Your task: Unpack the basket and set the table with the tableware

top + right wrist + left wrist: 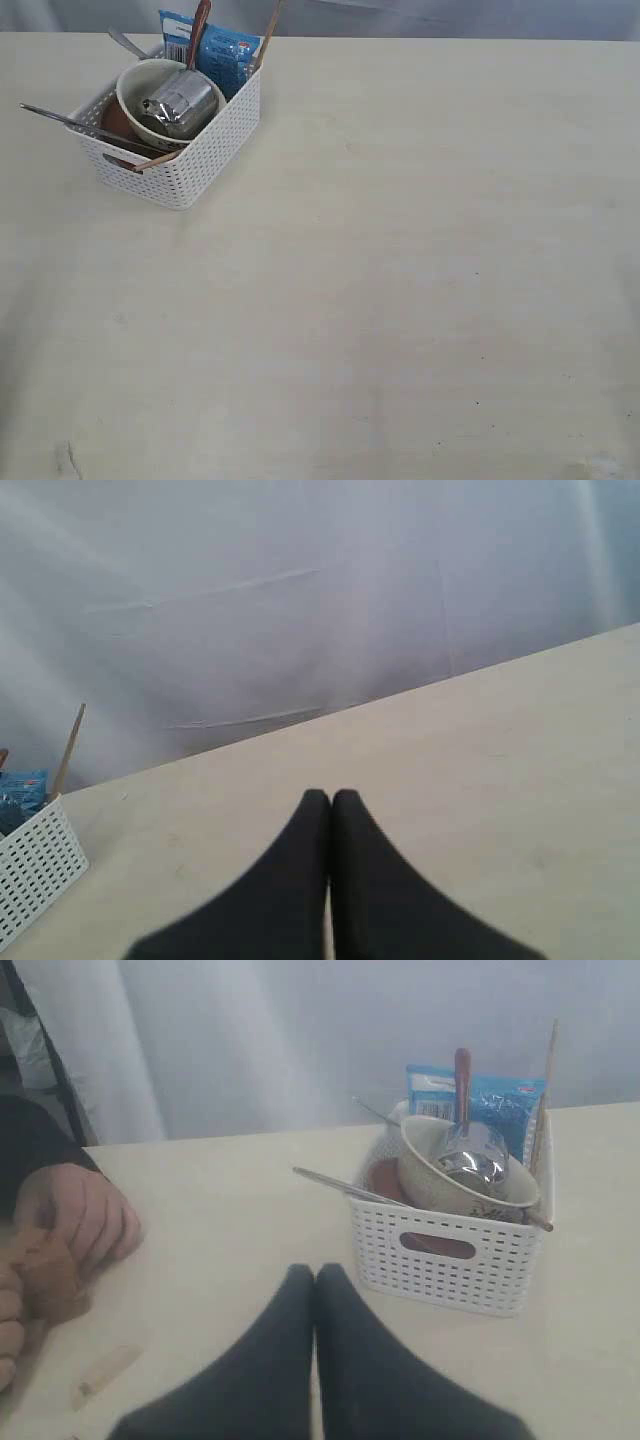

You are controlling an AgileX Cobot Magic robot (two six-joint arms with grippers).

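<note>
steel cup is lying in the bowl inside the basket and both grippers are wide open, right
Not quite. Both grippers are shut, not open: the left wrist view shows the left gripper closed tip to tip, the right wrist view the right gripper likewise. The steel cup does lie in the bowl inside the basket.

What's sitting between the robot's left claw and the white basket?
Nothing. The left wrist view shows only bare table between the shut left gripper and the basket.
</note>
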